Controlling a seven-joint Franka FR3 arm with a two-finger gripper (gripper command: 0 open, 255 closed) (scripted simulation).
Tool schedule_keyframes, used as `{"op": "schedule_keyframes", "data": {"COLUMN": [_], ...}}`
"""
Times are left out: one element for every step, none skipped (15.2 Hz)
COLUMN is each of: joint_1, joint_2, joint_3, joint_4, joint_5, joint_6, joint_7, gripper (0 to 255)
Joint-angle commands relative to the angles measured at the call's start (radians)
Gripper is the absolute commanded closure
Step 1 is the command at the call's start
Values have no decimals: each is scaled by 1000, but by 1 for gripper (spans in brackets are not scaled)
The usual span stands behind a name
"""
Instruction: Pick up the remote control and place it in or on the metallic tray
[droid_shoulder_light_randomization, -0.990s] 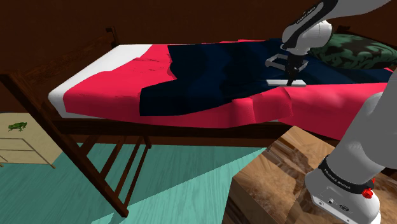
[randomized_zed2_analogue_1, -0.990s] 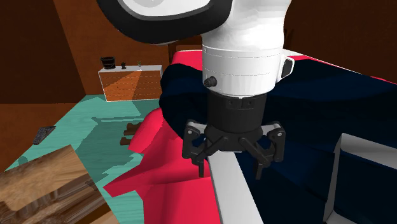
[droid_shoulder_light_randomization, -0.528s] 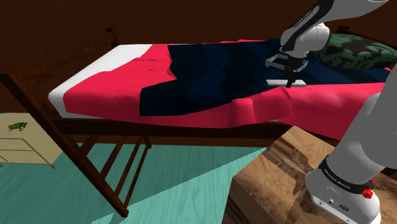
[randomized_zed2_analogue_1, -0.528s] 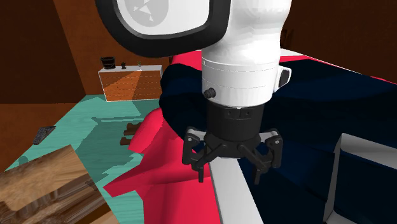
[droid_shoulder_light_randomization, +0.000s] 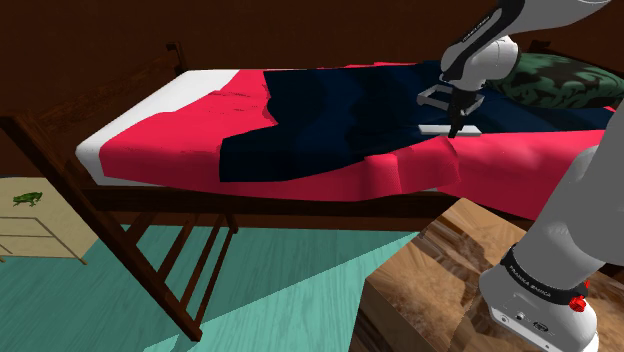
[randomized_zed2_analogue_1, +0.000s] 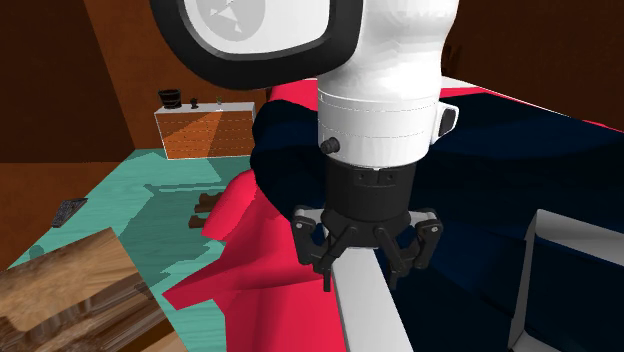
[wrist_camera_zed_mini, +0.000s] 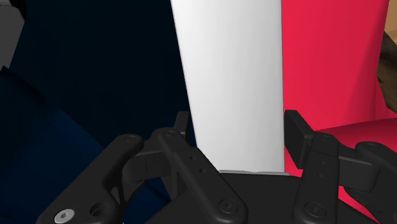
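The remote control (wrist_camera_zed_mini: 232, 70) is a plain white slab lying on the bed, where the red cover meets the dark blue blanket. My gripper (wrist_camera_zed_mini: 238, 133) points straight down over its near end, one black finger pressed against each long side, shut on it. From the side, the gripper (randomized_zed2_analogue_1: 360, 275) straddles the end of the remote control (randomized_zed2_analogue_1: 375, 310), which still rests on the bedding. The shoulder view has the gripper (droid_shoulder_light_randomization: 455, 128) on the remote control (droid_shoulder_light_randomization: 437, 130). The tray (randomized_zed2_analogue_1: 575, 228) is a pale shallow frame on the blue blanket just beyond; it shows again as the tray (droid_shoulder_light_randomization: 437, 93) behind the hand.
The bed has a red cover (droid_shoulder_light_randomization: 170, 130), a dark blue blanket (droid_shoulder_light_randomization: 320, 110) and a green patterned pillow (droid_shoulder_light_randomization: 550, 80), on a dark wooden frame. The wood-grain stand (droid_shoulder_light_randomization: 430, 290) is below. A cream cabinet (droid_shoulder_light_randomization: 30, 225) and an orange dresser (randomized_zed2_analogue_1: 205, 130) stand on the teal floor.
The hand sank a little onto the remote control, then the fingers, wide apart before, closed in against its two long sides. The remote has not moved.
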Motion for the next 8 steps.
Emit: {"op": "schedule_keyframes", "data": {"joint_1": [0,0,-1,0,4,7,10,12], "joint_2": [1,1,2,1,-14,-28,-42,-56], "joint_3": [0,0,0,0,-3,-6,-9,-10], "joint_4": [-1,-1,0,-1,3,7,12,16], "joint_5": [1,1,1,0,-17,-34,-50,-66], "joint_6": [0,0,-1,0,-12,-25,-37,-50], "joint_7": [0,0,0,1,14,26,37,49], "gripper": [255,255,255,255,255,255,255,255]}}
